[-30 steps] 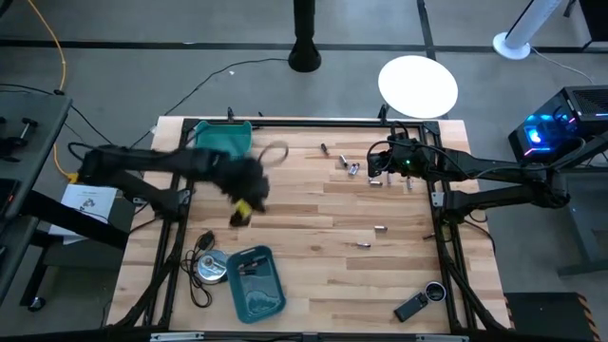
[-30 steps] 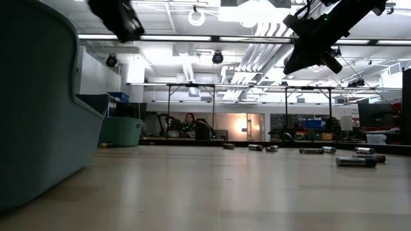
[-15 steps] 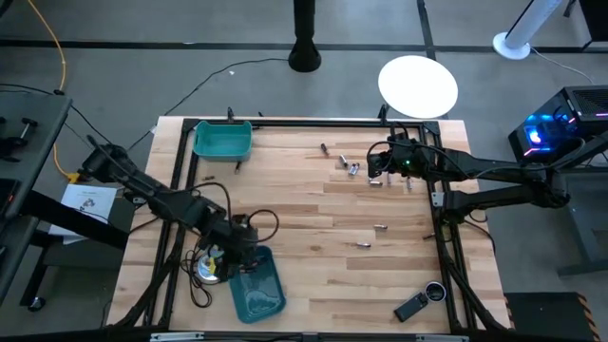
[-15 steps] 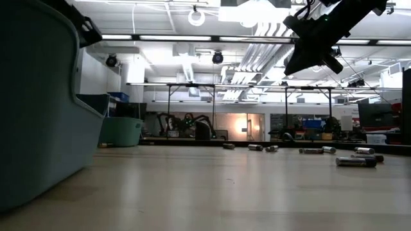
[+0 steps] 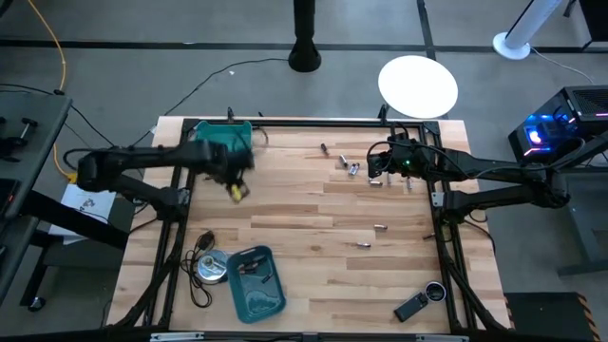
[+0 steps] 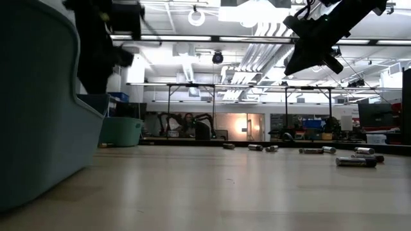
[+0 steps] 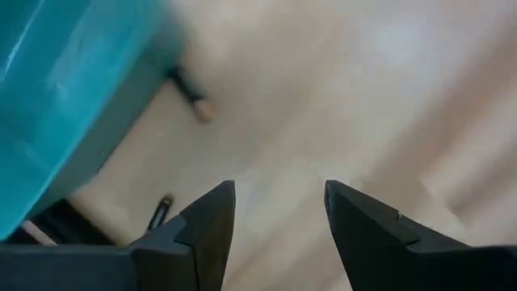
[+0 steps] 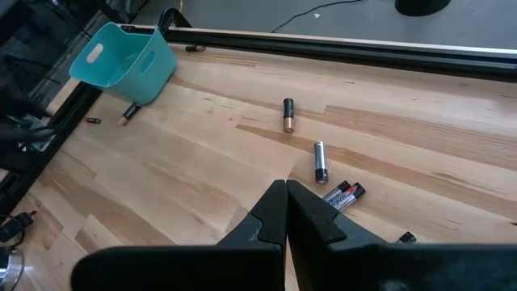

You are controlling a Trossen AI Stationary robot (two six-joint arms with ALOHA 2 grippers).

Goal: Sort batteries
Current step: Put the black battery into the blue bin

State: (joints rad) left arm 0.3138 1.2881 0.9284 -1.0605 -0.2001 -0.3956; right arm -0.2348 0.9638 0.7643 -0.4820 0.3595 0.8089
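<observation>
Loose batteries lie on the wooden table: a cluster [image 5: 352, 169] at the far middle, two more [image 5: 380, 228] toward the right, and several [image 8: 320, 162] in the right wrist view. More batteries lie in the near teal bin [image 5: 256, 282]. My left gripper [image 5: 235, 188] hovers open and empty [image 7: 279, 190] just beside the far teal bin [image 5: 224, 141], above bare wood. One small battery [image 7: 199, 108] lies against that bin's foot. My right gripper [image 8: 287, 187] is shut with nothing in it. It hangs above the table [image 5: 374, 171] by the far cluster.
A round silver disc with a black cable [image 5: 209, 268] lies left of the near bin. A black gadget with a round lens [image 5: 414, 306] sits near the front right. Black frame rails [image 5: 313, 122] run along the table's far, left and right sides.
My left gripper swung from the table's left middle toward the near edge until it was over the near teal bin. It then came back toward the far edge and is now beside the far teal bin. My right arm has kept still.
</observation>
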